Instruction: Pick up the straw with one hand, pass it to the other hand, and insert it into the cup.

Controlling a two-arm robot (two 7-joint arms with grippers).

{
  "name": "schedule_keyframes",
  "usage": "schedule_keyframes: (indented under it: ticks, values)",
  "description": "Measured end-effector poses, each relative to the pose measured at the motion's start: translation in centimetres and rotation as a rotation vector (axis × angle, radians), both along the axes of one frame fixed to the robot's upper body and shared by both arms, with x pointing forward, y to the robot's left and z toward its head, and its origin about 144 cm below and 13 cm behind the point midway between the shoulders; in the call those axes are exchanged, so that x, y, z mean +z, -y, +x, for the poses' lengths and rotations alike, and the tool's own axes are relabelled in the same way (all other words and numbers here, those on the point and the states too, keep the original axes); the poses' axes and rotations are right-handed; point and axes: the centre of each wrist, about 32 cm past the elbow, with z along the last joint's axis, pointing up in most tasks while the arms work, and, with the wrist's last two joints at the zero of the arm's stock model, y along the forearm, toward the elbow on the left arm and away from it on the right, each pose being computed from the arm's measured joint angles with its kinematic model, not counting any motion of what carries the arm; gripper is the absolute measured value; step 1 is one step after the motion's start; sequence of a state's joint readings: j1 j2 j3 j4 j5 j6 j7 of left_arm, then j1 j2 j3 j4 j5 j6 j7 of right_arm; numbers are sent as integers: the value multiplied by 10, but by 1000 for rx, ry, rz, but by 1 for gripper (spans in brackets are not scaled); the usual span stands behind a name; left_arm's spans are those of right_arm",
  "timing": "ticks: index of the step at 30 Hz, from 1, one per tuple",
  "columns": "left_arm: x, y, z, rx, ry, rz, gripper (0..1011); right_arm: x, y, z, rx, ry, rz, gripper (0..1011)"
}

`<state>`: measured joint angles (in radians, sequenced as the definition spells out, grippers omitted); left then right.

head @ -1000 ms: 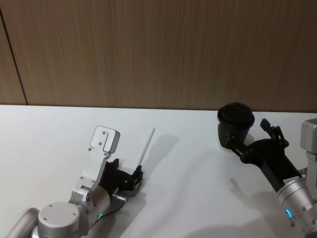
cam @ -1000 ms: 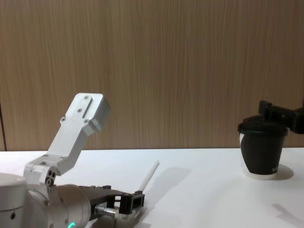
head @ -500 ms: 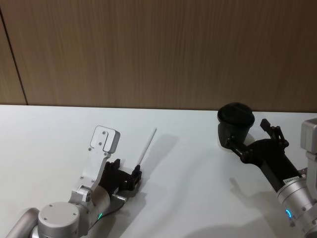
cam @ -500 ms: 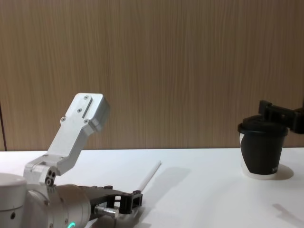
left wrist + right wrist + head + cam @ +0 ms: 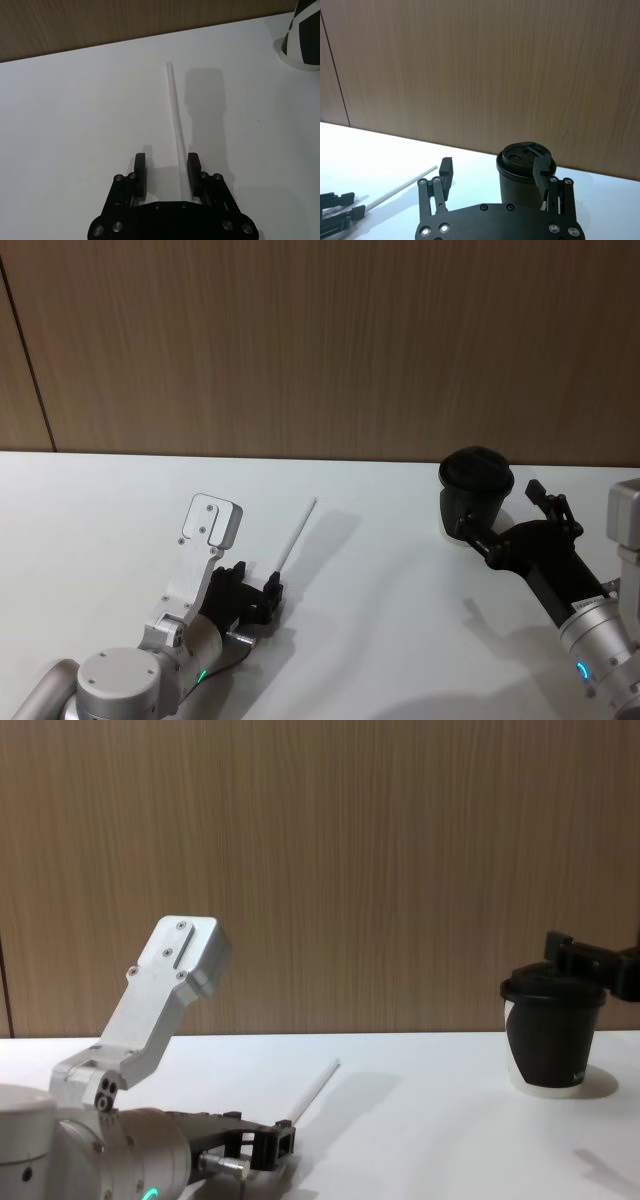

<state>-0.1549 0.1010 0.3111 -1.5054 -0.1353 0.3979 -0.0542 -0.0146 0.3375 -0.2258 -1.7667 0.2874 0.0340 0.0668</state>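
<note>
The thin white straw [image 5: 296, 537] lies on the white table, pointing away from me toward the wall. My left gripper [image 5: 255, 592] sits low at the straw's near end. In the left wrist view this gripper [image 5: 166, 167] is open, and the straw [image 5: 175, 110] runs between its fingers, close beside one of them. The black lidded cup [image 5: 476, 486] stands upright at the back right, with its white patch seen from the chest [image 5: 551, 1040]. My right gripper [image 5: 503, 511] hovers open just on my side of the cup [image 5: 524, 167], one finger near its wall.
The white table [image 5: 400, 590] ends at a brown wood-panel wall [image 5: 320, 340]. Bare tabletop stretches between the straw and the cup. The silver camera bracket [image 5: 160, 990] of the left wrist rises above that gripper.
My left gripper has closed partway around the straw. The straw's far tip shifted slightly right. The right gripper and the cup have stayed put.
</note>
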Motion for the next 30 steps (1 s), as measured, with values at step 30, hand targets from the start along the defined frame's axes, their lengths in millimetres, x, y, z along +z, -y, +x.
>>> schedule_keyframes:
  ticks: [30]
  values:
    - [0,0,0,0,0,0,319,0,0,0,0,0,0,1001]
